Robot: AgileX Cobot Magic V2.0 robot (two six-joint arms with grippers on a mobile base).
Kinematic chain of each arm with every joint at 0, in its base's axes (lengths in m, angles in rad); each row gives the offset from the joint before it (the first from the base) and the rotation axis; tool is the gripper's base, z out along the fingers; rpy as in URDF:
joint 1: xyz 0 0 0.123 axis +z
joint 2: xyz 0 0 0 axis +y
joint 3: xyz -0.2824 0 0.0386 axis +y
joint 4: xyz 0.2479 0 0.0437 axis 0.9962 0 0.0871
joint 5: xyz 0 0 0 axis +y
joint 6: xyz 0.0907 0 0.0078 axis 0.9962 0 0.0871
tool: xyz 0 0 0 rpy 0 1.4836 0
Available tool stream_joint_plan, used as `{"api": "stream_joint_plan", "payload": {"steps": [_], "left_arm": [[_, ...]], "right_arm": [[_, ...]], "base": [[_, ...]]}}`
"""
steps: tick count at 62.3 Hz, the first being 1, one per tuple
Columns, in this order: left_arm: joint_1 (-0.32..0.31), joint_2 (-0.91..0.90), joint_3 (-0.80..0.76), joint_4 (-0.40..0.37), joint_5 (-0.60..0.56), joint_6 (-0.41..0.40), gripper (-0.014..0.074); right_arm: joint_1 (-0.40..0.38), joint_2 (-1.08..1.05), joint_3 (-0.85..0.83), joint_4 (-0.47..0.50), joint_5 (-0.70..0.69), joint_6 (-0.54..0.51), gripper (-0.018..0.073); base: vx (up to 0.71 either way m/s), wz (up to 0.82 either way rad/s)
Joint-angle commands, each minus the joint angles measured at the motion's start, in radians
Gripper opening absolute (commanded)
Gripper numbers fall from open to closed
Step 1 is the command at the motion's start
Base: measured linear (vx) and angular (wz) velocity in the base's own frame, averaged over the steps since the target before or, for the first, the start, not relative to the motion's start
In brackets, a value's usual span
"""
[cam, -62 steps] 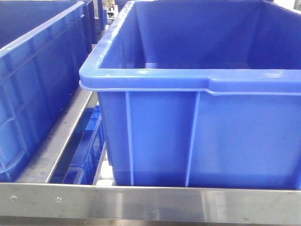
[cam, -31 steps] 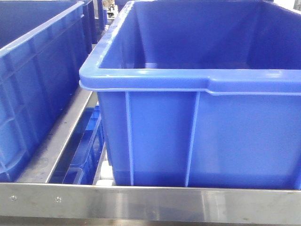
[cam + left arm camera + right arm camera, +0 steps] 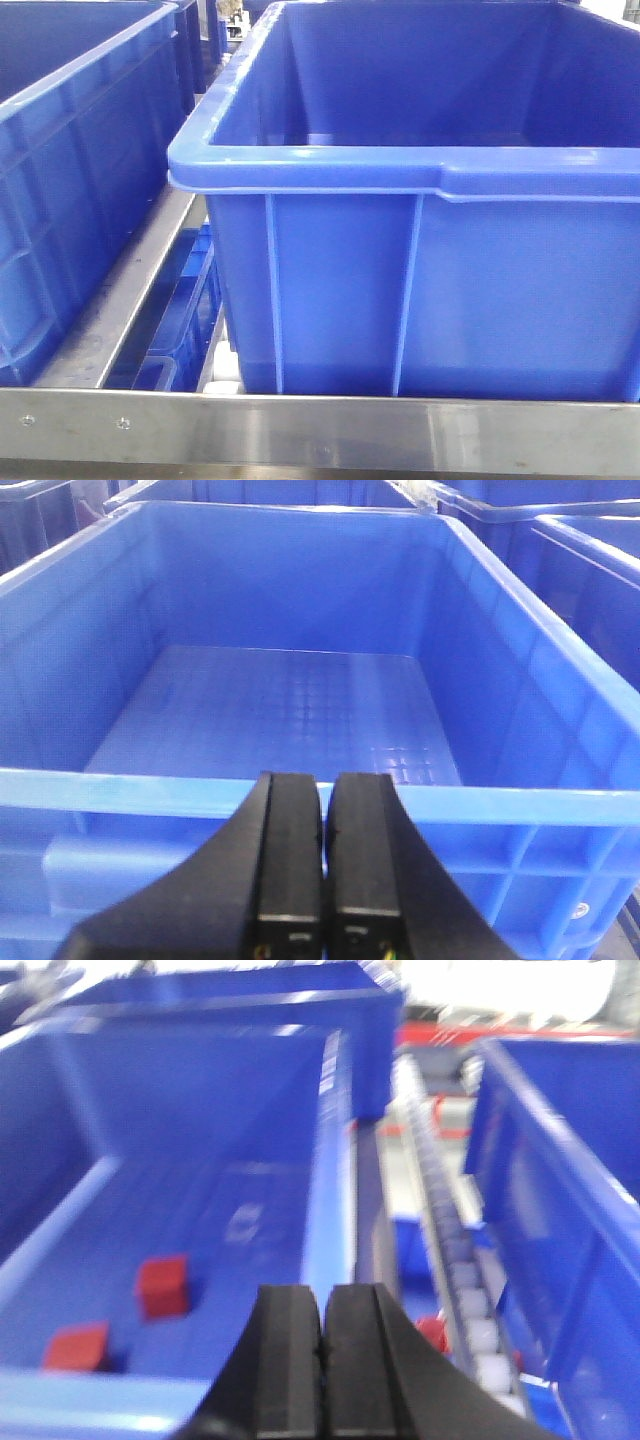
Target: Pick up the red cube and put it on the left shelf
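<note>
1. In the front view, the steel shelf rails [image 3: 320, 430], two big blue crates and small blue bins between them are seen; no cube and no gripper are shown there.
2. In the left wrist view, the left gripper [image 3: 322, 865] is closed on nothing, in front of an empty blue crate [image 3: 300, 790].
3. In the blurred right wrist view, the right gripper [image 3: 322, 1345] is closed and empty. Two red cubes [image 3: 162, 1286] lie inside the crate [image 3: 325, 1160] below it.
4. The fingers should be opened before the descent, and one cube should be centred between them.

No readable text, label or number shows anywhere (the right wrist view is blurred).
</note>
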State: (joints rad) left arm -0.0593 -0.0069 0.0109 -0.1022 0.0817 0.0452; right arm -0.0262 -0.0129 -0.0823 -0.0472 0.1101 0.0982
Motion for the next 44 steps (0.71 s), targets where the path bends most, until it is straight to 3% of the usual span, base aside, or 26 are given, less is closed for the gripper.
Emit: {"api": "stream_joint_plan", "payload": {"steps": [1, 7, 21, 44], "left_arm": [[-0.001, -0.014, 0.024, -0.002, -0.09, -0.005, 0.0102], [-0.001, -0.014, 0.024, -0.002, -0.09, -0.005, 0.0102], [-0.001, -0.014, 0.024, -0.002, -0.09, -0.005, 0.0102], [-0.001, -0.014, 0.024, -0.002, -0.09, -0.005, 0.0102]], "right_arm": [[-0.039, 0.004, 0.031, 0.028, -0.212, -0.005, 0.005], [-0.052, 0.004, 0.087, 0.04, -0.263, -0.005, 0.005], [-0.052, -0.018, 0.087, 0.037, -0.172, -0.005, 0.005], [-0.052, -0.017, 0.087, 0.038, -0.172, -0.005, 0.005]], "base": [[0.0, 0.0], [0.0, 0.0], [0.0, 0.0], [0.0, 0.0]]}}
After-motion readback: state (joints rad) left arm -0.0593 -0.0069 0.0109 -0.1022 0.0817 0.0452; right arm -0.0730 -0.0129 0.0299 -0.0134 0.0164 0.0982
